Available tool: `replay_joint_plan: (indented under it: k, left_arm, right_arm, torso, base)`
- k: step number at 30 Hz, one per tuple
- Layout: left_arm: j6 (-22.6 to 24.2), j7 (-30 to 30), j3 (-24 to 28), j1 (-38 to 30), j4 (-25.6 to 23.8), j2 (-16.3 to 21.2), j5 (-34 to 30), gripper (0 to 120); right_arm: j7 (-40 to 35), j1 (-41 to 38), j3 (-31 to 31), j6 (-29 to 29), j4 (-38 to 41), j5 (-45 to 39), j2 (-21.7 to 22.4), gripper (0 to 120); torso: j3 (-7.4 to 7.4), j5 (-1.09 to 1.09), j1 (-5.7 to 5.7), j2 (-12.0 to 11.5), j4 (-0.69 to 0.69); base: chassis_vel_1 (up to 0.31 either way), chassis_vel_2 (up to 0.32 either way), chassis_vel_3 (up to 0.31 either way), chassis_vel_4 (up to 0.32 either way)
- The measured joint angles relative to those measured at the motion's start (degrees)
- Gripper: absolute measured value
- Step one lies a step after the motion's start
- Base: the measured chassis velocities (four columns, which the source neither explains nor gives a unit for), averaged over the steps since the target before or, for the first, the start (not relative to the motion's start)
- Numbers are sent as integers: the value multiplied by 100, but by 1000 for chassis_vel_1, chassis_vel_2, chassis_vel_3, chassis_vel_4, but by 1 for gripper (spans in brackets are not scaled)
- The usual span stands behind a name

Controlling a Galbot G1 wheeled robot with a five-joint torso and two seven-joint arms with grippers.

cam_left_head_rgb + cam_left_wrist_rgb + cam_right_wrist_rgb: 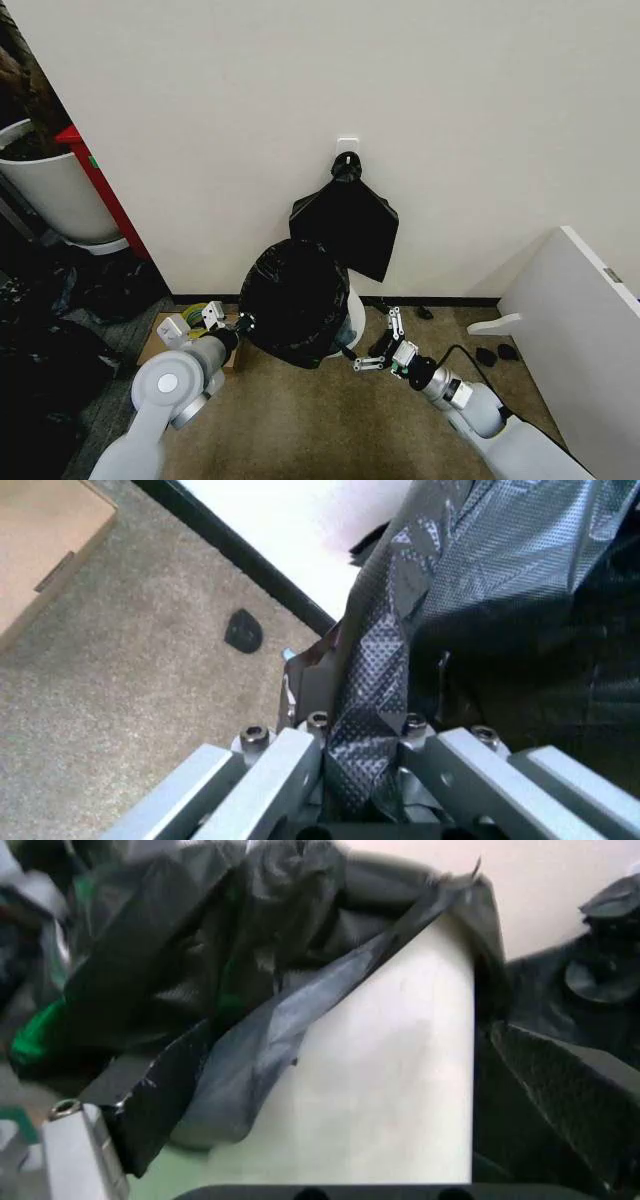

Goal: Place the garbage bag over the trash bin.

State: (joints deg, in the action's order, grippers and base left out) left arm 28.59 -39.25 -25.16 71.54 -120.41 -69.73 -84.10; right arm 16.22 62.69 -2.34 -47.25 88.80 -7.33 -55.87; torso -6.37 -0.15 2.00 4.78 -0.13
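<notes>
The garbage bag, shiny crinkled black plastic, is draped over the top and front of the trash bin, whose white side shows to the right of the plastic. My left gripper is at the bag's left side; in the left wrist view its fingers are shut on a fold of the garbage bag. My right gripper stands open just right of the bin, well above the carpet. The right wrist view shows the bin's white wall with the bag hanging over its rim.
A flat black bag hangs from a wall hook directly behind the bin. A cardboard box lies on the floor at left, and a white planter pot stands at far left. A white panel leans at right, with small black items on the carpet.
</notes>
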Motion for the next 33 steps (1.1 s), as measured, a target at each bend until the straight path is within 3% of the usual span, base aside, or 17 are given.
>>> replay_joint_plan:
  k: [6,10,14,19,25,29,33]
  left_arm:
    - [25,-11,29,22,-73,-5,-3,0]
    - [41,-11,47,17,-64,11,-6,0]
    - [48,-11,53,-8,1,16,-5,0]
    - [1,38,113,-51,121,18,127,0]
    - [-20,111,204,1,185,45,324,0]
    - [-31,156,459,141,182,105,570,0]
    - [34,184,605,191,210,126,812,0]
  right_arm:
    - [-804,-156,-185,-1,-357,904,-53,100]
    - [-1058,-195,-324,0,-360,957,-6,100]
    - [-969,-185,-409,1,-231,680,84,100]
    - [-160,-19,-372,2,113,-438,275,100]
    - [98,-69,-679,5,114,-804,254,100]
    - [-854,-3,-881,82,468,-675,135,100]
    - [-1253,187,-881,176,954,-331,68,100]
  torso:
    - [0,1,0,0,0]
    - [0,0,0,0,0]
    - [0,0,0,0,1]
    - [0,0,0,0,0]
    - [0,0,0,0,0]
    - [0,0,0,0,1]
    - [1,0,0,0,0]
  base:
    - [0,0,0,0]
    - [0,0,0,0]
    - [0,0,0,0]
    - [0,0,0,0]
    - [0,0,0,0]
    - [0,0,0,0]
    - [0,0,0,0]
